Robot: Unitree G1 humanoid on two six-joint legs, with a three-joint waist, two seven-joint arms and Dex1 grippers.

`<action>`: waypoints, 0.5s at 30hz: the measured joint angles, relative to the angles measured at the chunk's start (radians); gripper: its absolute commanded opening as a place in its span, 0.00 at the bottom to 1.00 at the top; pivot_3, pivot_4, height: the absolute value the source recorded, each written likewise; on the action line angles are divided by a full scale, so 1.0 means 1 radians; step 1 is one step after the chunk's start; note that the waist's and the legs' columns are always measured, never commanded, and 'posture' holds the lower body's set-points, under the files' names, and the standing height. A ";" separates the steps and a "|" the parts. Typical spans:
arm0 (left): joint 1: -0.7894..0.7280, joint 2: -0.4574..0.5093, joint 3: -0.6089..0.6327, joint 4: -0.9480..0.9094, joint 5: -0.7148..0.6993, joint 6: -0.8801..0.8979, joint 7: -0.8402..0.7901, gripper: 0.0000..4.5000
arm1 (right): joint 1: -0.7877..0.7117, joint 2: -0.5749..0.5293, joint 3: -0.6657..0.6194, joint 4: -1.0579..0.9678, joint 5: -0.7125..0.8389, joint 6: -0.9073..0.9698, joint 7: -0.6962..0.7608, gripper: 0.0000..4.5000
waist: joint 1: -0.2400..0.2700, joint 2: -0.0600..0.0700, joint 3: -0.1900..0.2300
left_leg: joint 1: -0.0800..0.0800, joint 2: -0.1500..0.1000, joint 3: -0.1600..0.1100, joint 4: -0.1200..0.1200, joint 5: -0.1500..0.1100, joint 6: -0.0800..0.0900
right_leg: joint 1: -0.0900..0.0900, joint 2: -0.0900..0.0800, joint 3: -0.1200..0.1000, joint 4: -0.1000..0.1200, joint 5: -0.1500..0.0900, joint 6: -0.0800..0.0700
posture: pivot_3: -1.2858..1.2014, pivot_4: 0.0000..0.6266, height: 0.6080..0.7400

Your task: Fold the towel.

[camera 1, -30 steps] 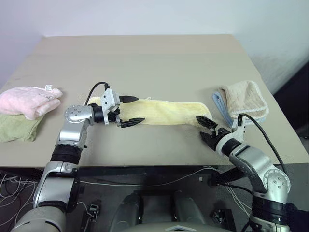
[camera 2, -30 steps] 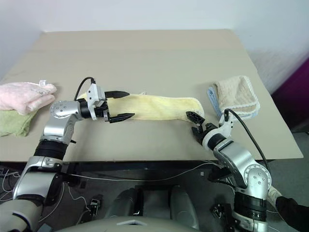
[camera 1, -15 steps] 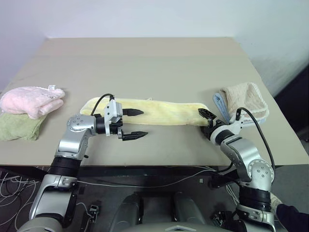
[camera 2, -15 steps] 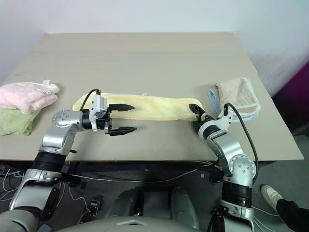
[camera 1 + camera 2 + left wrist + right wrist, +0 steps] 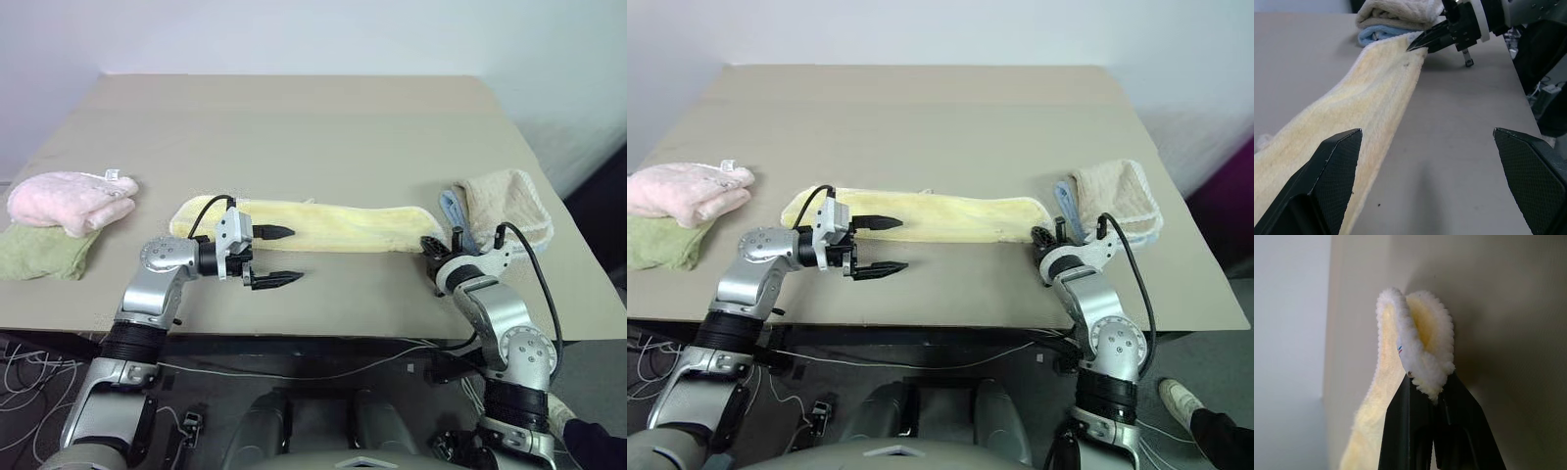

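Since a second ago the right hand [image 5: 431, 245] has gone from spread fingers just short of the towel [image 5: 323, 225] to fingers pinched tight on the towel's right end, and the left hand [image 5: 269, 257] has drawn back toward the near edge of the table [image 5: 294, 127], its fingers wide apart as before, one over the towel's near edge and the other over bare table. The right wrist view shows what the head views cannot: the towel's hemmed corner bunched into a fold between the black fingers [image 5: 1400, 431], with a small white label tucked in the fold. The left wrist view looks down the towel's length to the closed right hand [image 5: 1422, 41] at its far corner, and shows a blue cloth [image 5: 1383, 33] lying under the beige towel [image 5: 1400, 12] just beyond that corner. The towel lies flat on the table as a long narrow strip, its long axis running left to right across the robot's front, the left end rounded near the left hand and the right end close beside the beige towel. A pink towel [image 5: 71, 201] rests on a green cloth [image 5: 39, 253] at the table's left edge, well apart from the strip.
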 measured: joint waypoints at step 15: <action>0.062 -0.036 -0.001 -0.071 -0.003 0.025 0.085 1.00 | -0.213 -0.484 0.444 -0.210 -0.576 0.272 0.469 0.01 | -0.004 0.003 0.002 | -0.004 0.002 0.000 0.000 0.000 0.000 | -0.004 0.001 -0.001 0.000 0.000 0.000 | 0.52 0.24 1.00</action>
